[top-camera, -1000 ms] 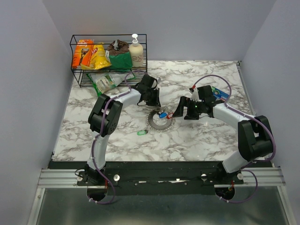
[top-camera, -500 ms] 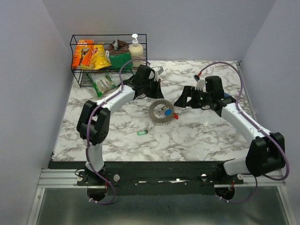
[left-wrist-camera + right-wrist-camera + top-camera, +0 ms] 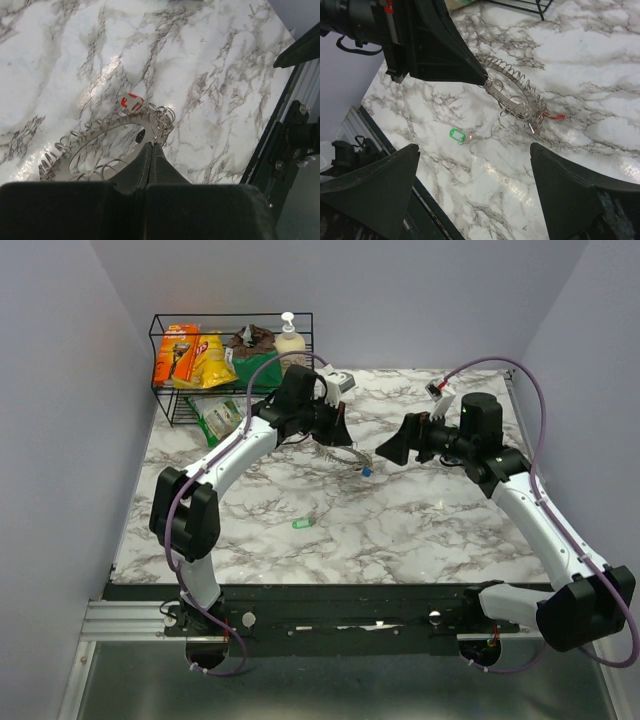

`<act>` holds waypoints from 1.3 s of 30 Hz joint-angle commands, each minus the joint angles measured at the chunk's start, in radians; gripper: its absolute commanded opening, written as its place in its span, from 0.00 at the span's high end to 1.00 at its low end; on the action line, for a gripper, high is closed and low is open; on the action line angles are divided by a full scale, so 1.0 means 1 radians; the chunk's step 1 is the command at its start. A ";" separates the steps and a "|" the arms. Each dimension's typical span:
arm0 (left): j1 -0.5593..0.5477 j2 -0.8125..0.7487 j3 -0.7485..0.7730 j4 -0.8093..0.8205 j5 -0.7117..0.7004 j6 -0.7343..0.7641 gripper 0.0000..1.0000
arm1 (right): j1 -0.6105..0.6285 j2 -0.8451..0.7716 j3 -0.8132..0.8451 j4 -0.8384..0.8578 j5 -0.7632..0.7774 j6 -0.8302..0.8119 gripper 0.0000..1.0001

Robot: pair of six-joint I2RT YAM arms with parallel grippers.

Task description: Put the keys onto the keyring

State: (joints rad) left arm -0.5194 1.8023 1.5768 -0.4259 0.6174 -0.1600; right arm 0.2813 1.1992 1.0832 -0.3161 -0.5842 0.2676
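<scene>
My left gripper (image 3: 337, 430) is shut on the rim of the keyring (image 3: 347, 453), a metal ring hung with several small wire rings, and holds it tilted above the marble. In the left wrist view the jaws (image 3: 151, 145) pinch the keyring (image 3: 107, 126) at its near edge, with a red tag (image 3: 132, 102) hanging beyond it. A blue tag (image 3: 367, 472) dangles at the ring's low end. One green-tagged key (image 3: 303, 523) lies loose on the table, also visible as the green key (image 3: 457, 134) in the right wrist view. My right gripper (image 3: 390, 448) hovers open to the right of the ring, holding nothing.
A black wire basket (image 3: 165, 370) at the back left holds snack packets and a soap bottle (image 3: 290, 352). A green packet (image 3: 222, 416) lies under it. The black front rail (image 3: 340, 592) borders the table's near edge.
The left gripper has lifted the keyring off the table and carried it back, red and blue tags with it. The right arm has risen higher, still open. The green key stayed put.
</scene>
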 commanded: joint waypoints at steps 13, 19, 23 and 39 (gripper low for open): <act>-0.105 -0.067 0.253 -0.421 0.294 0.413 1.00 | -0.002 -0.095 0.017 0.107 -0.216 -0.005 0.00; -0.108 -0.084 0.273 -0.419 0.285 0.396 1.00 | -0.002 -0.089 -0.009 0.146 -0.287 0.019 0.00; -0.108 -0.095 0.264 -0.386 0.274 0.350 1.00 | -0.002 -0.090 -0.049 0.183 -0.345 0.053 0.00; -0.110 -0.112 0.227 -0.278 0.251 0.284 1.00 | -0.001 -0.040 -0.094 0.218 -0.411 0.090 0.01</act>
State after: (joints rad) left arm -0.6270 1.7313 1.8076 -0.7517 0.8547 0.1509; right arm 0.2813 1.1320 0.9936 -0.1154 -0.9432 0.3428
